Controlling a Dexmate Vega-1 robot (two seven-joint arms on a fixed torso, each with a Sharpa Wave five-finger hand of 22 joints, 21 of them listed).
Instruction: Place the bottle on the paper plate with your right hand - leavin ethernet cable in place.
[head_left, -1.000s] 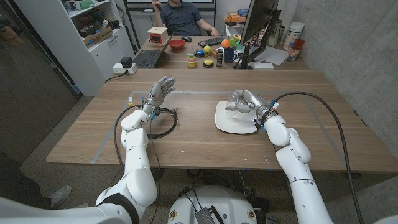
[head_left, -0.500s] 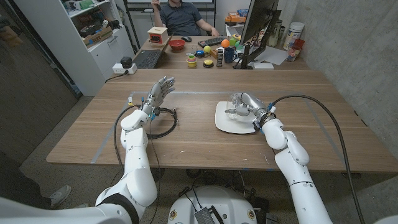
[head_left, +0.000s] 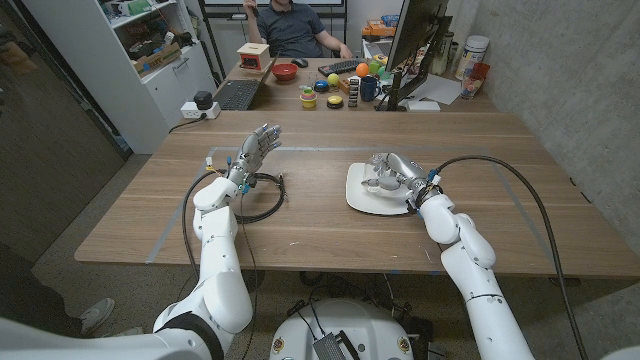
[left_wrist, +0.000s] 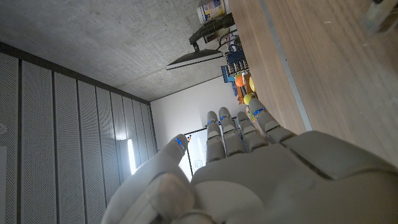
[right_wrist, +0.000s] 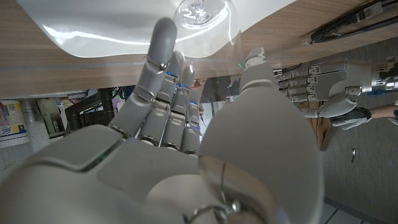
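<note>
A clear plastic bottle (head_left: 378, 178) is over the white paper plate (head_left: 365, 202) at the table's middle right, and my right hand (head_left: 398, 172) grips it from the right side. In the right wrist view the bottle (right_wrist: 199, 11) shows between my fingers (right_wrist: 158, 56) and thumb, its end at the plate (right_wrist: 93, 31). My left hand (head_left: 255, 148) is raised above the table at the left, open, fingers stretched up and holding nothing. A coiled black ethernet cable (head_left: 282, 197) lies on the wood just beside my left forearm.
A small white connector piece (head_left: 212, 160) lies left of my left hand. Blue tape lines mark the table (head_left: 320, 235). A second table behind holds a laptop (head_left: 238, 94), a monitor (head_left: 412, 40) and several small coloured things, with a person (head_left: 295, 25) seated there.
My right hand has drawn back a little towards me and lower over the plate with the bottle in it. The left hand and the cable have not moved.
</note>
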